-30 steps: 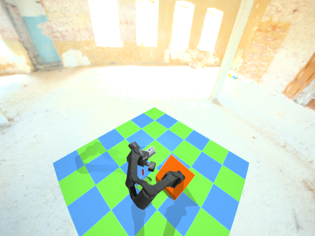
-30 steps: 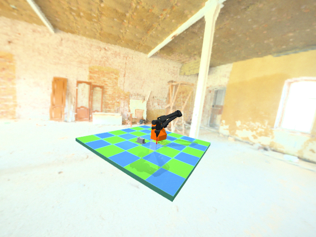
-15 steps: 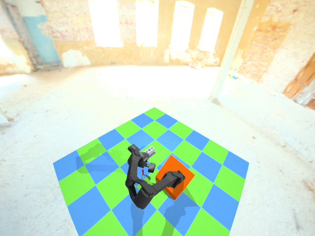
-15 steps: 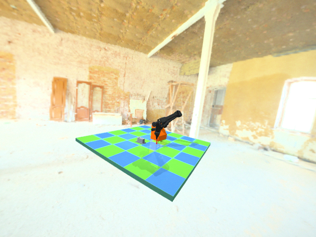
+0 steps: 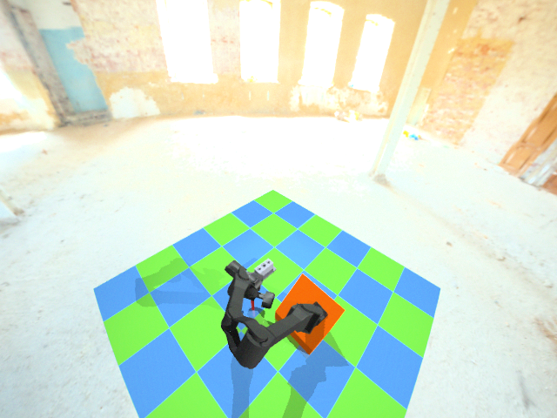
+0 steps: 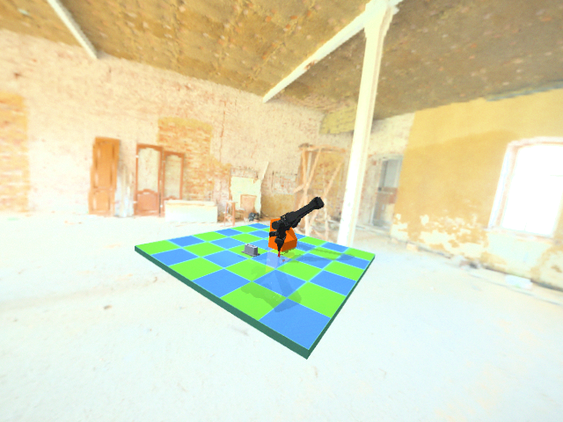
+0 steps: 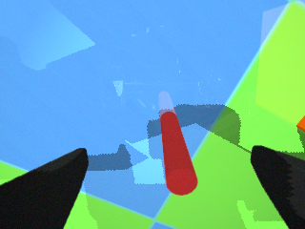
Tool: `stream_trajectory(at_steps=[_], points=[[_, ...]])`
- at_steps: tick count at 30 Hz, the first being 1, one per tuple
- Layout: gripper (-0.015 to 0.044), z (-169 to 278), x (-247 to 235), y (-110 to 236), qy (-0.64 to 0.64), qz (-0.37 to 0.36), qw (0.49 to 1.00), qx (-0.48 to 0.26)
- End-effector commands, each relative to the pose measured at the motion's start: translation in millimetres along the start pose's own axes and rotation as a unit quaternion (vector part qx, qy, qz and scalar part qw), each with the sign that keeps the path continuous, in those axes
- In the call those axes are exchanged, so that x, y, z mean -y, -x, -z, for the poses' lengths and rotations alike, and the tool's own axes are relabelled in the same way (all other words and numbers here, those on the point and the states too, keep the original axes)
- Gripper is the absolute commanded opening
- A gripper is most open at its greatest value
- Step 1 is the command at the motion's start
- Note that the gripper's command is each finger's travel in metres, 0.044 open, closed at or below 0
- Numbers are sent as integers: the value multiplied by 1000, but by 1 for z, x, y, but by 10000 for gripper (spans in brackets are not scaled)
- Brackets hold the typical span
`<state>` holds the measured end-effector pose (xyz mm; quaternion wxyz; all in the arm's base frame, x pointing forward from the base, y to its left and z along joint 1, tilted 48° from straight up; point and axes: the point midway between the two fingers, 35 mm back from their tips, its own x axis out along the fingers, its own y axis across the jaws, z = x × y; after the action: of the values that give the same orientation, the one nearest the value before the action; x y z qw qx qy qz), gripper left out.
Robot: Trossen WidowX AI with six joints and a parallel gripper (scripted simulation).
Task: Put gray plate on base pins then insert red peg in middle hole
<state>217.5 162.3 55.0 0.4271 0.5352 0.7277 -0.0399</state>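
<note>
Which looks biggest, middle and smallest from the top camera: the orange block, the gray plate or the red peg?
1. orange block, biggest, though the arm hides part of it.
2. gray plate, middle.
3. red peg, smallest, just a thin sliver below the open fingers.

I see red peg [image 7: 177,155] standing upright on blue square of checkered counter [image 5: 152,373], smooth cylinder, rounded top end facing wrist view. Gray plate [image 5: 265,267] sits on its base a short way off, three holes in a row on top face, lying flat. Peg and plate apart, not touching.
</note>
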Motion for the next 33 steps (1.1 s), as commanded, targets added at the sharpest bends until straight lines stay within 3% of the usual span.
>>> stream_trajectory(at_steps=[1, 8, 24, 33], points=[[440, 0, 3, -8, -4, 3, 1000, 0], [440, 1, 4, -17, -4, 3, 1000, -1], [20, 1, 4, -17, -4, 3, 1000, -1], [0, 1, 4, -17, -4, 3, 1000, -1]])
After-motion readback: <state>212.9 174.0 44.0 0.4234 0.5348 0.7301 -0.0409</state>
